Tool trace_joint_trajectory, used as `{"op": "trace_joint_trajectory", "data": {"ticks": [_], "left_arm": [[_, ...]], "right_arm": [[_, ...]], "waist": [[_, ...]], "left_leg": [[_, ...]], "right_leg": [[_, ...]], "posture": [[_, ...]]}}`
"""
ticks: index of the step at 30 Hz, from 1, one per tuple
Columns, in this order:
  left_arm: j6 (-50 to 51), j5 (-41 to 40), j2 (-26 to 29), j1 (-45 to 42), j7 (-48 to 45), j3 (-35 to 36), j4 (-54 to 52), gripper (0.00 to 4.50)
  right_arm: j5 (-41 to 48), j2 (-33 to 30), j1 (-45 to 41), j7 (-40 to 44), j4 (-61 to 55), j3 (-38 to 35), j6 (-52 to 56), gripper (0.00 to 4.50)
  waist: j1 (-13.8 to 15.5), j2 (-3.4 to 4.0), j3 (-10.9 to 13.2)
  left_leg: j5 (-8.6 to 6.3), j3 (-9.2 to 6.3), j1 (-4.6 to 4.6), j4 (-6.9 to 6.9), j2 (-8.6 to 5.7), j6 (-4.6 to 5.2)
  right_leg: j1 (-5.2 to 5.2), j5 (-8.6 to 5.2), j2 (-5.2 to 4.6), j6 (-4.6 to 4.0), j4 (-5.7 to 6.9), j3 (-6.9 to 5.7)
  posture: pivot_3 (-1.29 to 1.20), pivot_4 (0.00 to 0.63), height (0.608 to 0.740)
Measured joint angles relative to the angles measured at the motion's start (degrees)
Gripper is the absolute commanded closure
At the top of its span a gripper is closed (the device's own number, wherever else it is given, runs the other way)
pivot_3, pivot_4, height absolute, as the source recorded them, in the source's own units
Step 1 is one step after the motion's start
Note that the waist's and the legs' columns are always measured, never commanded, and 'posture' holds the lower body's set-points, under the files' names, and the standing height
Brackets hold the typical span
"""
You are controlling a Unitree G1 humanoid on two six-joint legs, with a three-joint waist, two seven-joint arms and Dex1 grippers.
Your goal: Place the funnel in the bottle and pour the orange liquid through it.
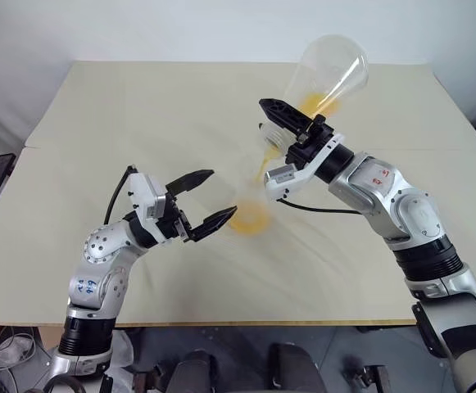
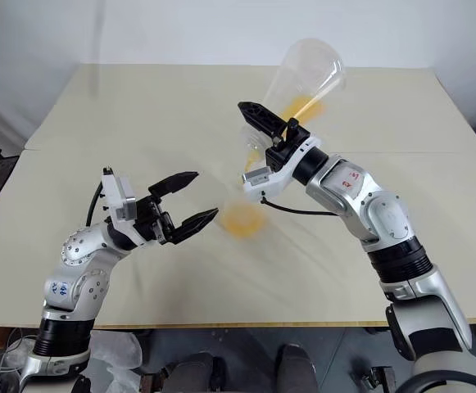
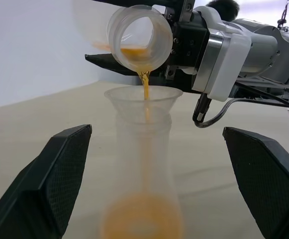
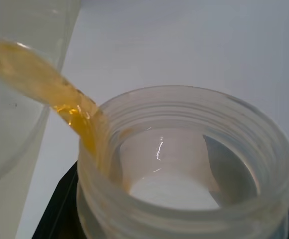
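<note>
The clear bottle (image 3: 143, 164) stands on the table with the small clear funnel (image 3: 143, 97) seated in its mouth. My right gripper (image 1: 280, 129) is shut on the neck of a large clear conical vessel (image 1: 328, 78), which is tipped mouth-down over the funnel. A thin stream of the orange liquid (image 3: 145, 84) runs from the vessel's mouth into the funnel, and an orange pool (image 1: 250, 219) lies in the bottle's base. More orange liquid (image 1: 315, 102) remains inside the vessel. My left gripper (image 1: 221, 195) is open, its fingers on either side of the bottle without touching it.
The beige table (image 1: 123, 115) spreads wide around the bottle, with its front edge (image 1: 221, 324) close to me. A black cable (image 1: 319, 209) hangs from my right wrist just right of the bottle. A pale wall rises behind the table.
</note>
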Motion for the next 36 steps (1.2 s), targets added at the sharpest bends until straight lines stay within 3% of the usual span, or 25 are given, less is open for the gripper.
{"op": "trace_joint_trajectory", "data": {"ticks": [36], "left_arm": [[-1.8, 0.7, -1.2, 0.1, 0.4, 0.0, 0.1, 0.0]], "right_arm": [[-1.1, -0.4, -3.4, -3.2, 3.5, 1.6, -1.3, 2.02]], "waist": [[-0.1, 0.0, 0.0]], "left_leg": [[0.0, 0.0, 0.0, 0.0, 0.01, 0.0]], "right_leg": [[0.0, 0.0, 0.0, 0.0, 0.0, 0.0]], "posture": [[0.0, 0.15, 0.74]]}}
